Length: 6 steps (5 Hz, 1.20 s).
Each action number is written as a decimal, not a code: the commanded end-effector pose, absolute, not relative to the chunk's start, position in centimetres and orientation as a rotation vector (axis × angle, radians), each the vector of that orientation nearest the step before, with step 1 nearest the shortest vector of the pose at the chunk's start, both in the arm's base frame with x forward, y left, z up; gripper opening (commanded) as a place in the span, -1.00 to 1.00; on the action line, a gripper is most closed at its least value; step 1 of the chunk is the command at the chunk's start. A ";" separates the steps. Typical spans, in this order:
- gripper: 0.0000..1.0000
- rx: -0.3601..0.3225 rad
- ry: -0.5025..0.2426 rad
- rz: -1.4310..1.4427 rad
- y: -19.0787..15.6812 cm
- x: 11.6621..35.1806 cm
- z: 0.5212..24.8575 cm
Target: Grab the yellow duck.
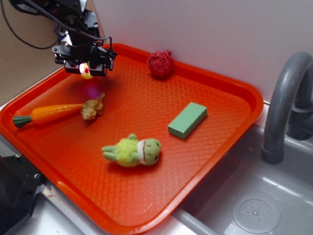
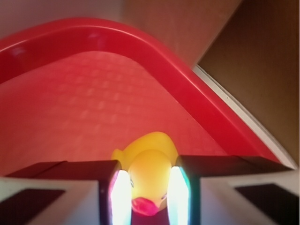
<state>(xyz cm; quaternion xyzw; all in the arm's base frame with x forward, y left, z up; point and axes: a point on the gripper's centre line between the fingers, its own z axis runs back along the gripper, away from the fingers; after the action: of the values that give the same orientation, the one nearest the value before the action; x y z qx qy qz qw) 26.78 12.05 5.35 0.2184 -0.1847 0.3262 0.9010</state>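
The yellow duck (image 2: 149, 168) is tiny, with a red-orange beak, and sits squeezed between my two glowing pads (image 2: 121, 197). My gripper (image 1: 86, 70) is shut on it and hangs a little above the far left corner of the orange tray (image 1: 225, 147). In the exterior view only a small part of the yellow duck (image 1: 85, 72) shows under the black fingers. The wrist view shows the tray's curved rim (image 2: 154, 61) beyond the duck.
On the tray lie a toy carrot (image 1: 49, 113), a tan ginger-like piece (image 1: 93, 107), a yellow-green plush frog (image 1: 133, 151), a green block (image 1: 188, 120) and a red ball (image 1: 160, 64). A grey faucet (image 1: 281, 103) and sink (image 1: 254, 205) stand right.
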 end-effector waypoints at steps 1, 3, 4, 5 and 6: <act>-1.00 0.312 -0.237 0.279 8.0 26.1 13.2; -1.00 0.159 -0.063 -0.009 3.3 23.8 17.4; -1.00 0.089 -0.065 -0.051 2.5 22.9 20.0; -1.00 0.041 -0.094 -0.009 2.5 22.0 23.6; -1.00 0.001 -0.128 0.043 3.0 22.1 26.1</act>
<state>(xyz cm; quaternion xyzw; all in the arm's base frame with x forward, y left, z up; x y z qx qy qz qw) 21.75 -0.01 23.75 0.0005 -0.0383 0.0062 0.9992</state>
